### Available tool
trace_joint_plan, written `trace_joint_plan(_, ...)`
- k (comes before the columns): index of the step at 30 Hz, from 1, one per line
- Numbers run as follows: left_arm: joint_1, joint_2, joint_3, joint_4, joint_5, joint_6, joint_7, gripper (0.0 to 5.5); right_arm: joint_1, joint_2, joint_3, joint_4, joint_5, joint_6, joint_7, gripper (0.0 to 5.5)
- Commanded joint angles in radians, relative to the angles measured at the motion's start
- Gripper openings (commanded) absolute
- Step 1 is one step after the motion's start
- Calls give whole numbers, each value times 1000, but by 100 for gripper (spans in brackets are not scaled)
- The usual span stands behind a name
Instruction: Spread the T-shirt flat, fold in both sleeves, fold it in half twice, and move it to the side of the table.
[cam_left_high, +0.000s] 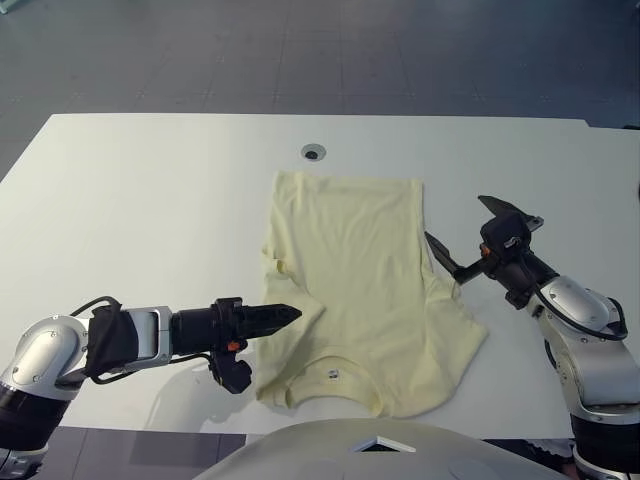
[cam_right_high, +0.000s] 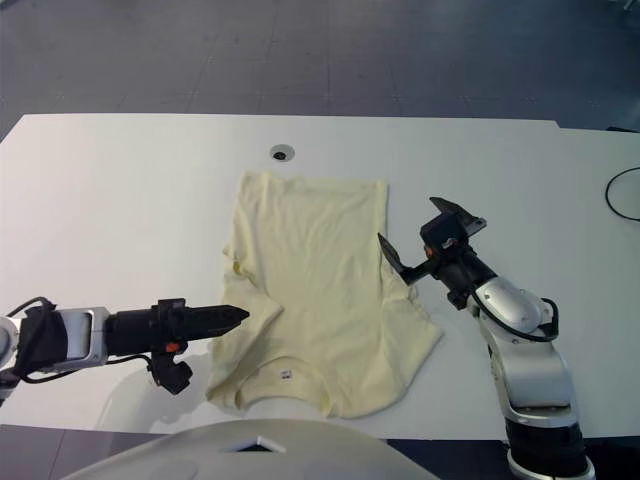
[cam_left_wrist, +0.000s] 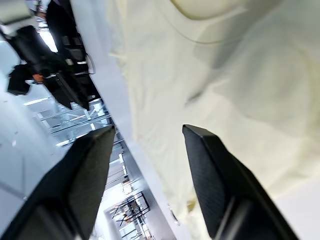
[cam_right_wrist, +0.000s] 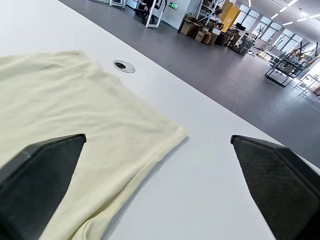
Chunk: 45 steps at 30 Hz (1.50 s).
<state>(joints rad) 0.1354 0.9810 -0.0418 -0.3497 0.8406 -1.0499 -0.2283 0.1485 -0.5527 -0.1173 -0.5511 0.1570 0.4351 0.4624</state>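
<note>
Since only the left sleeve appears folded in, the T-shirt (cam_left_high: 350, 290) lies centre-frame on the worktop (cam_left_high: 150, 200), with the left pincer (cam_left_high: 292, 314) and right pincer (cam_left_high: 455, 218) flanking it, both spread, seemingly poised for the right sleeve's fold.

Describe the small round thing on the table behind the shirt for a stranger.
Start at the white table and the pale yellow T-shirt on it. Just past the shirt's far edge, not touching it, is a small round hole with a grey ring and dark centre. It alone is set into the tabletop.
</note>
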Motion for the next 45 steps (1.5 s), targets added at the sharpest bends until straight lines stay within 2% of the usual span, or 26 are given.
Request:
trace_joint_plan(1, 96, 8, 95, 9, -174, 51, 6, 327, 49, -3, -70, -66, 70, 63, 18, 540)
trace_joint_plan(7, 219, 1, 66, 104, -491, 163, -71, 427, 168, -73, -219, -176, 138, 126, 79, 540)
trace_joint_plan(13, 282, -67, -10, 144, -544, 233, -133, 526, 255, -108, -394, -227, 356, 394, 136, 540)
trace_joint_plan(18, 326, -122, -5, 113, -565, 285, -139, 536, 222, -27, -555, -203, 659, 806, 49, 540)
trace_joint_plan(22, 360, -143, 11, 92, -569, 296, -141, 536, 179, 28, -644, -175, 759, 1023, -24, 540)
trace_joint_plan(26, 373, -153, 29, 86, -561, 301, -147, 536, 162, 47, -640, -180, 753, 1127, -76, 540)
trace_joint_plan(32, 401, -156, 63, 81, -549, 296, -150, 540, 175, 62, -596, -180, 694, 1150, -123, 439)
trace_joint_plan(45, 439, -185, 84, 46, -543, 295, -163, 540, 235, 43, -474, -215, 644, 1131, -108, 228)
